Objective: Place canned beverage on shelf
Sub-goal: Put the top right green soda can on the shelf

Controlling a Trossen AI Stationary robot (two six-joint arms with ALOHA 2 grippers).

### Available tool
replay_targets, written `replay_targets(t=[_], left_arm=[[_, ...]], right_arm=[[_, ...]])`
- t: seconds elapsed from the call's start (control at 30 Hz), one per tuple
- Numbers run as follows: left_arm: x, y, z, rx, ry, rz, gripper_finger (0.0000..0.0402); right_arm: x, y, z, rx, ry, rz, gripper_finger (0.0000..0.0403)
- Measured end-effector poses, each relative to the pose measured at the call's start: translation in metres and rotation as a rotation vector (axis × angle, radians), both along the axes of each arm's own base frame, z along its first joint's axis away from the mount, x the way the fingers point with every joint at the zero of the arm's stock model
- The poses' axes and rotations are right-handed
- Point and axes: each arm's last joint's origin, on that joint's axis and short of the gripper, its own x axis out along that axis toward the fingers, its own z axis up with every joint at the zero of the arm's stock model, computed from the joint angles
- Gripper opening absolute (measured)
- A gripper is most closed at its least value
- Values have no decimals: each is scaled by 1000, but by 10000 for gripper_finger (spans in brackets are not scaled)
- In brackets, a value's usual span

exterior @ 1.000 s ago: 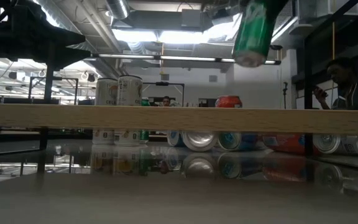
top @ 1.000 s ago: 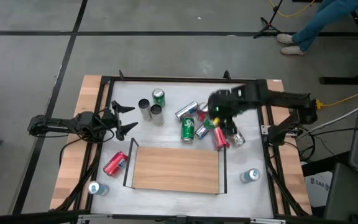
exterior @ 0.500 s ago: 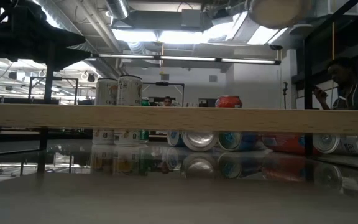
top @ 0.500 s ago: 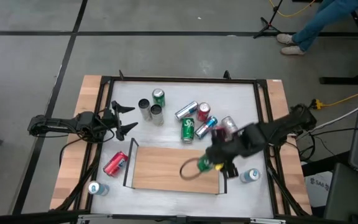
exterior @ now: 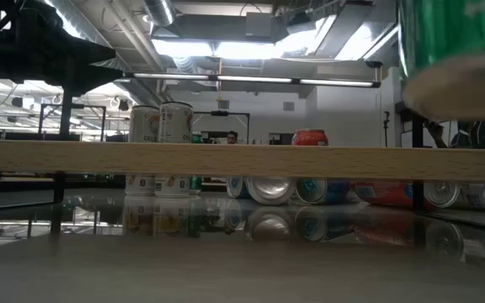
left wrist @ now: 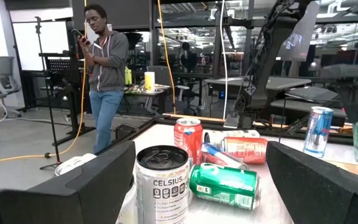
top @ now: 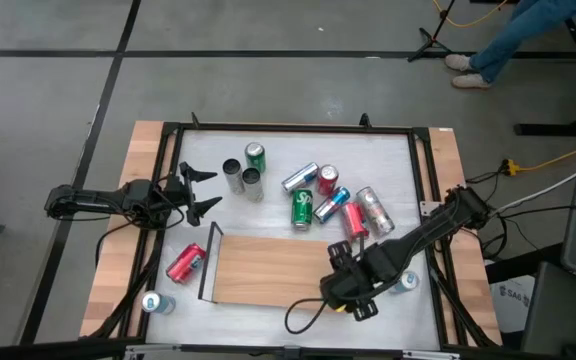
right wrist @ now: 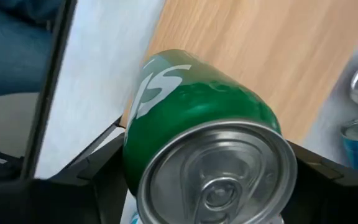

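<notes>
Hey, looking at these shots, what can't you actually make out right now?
- High view: the green can is hidden under the right pincer, so its place over the shelf is unclear.
- Low view: the can is cut off by the top and right edges; the pincer holding it is out of frame.
- Right wrist view: the can blocks the shelf spot below.

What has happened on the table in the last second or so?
The right gripper, holding a green can, swung from above the can cluster at the table's far side down to the near right corner of the shelf. The can is held above the board, not yet set down. The left gripper, open, and the other cans stayed put.
</notes>
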Motion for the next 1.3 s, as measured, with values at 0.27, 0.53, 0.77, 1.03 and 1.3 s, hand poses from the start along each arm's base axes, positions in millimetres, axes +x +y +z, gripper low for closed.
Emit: replay_targets(t=[0.27, 0.53, 0.77, 1.03, 1.3], left_arm=[[0, 0, 0, 0, -1, 0, 354], [0, 0, 0, 0, -1, 0, 354], [0, 0, 0, 0, -1, 0, 354], [0, 0, 0, 0, -1, 0, 354], [0, 0, 0, 0, -1, 0, 354]], right_arm=[[4, 5, -13, -2, 46, -14, 298], [5, 6, -13, 0, 40, -10, 299], [8, 8, -21, 16, 14, 7, 299], [7, 7, -22, 6, 20, 23, 299], [7, 7, -22, 8, 19, 24, 299]])
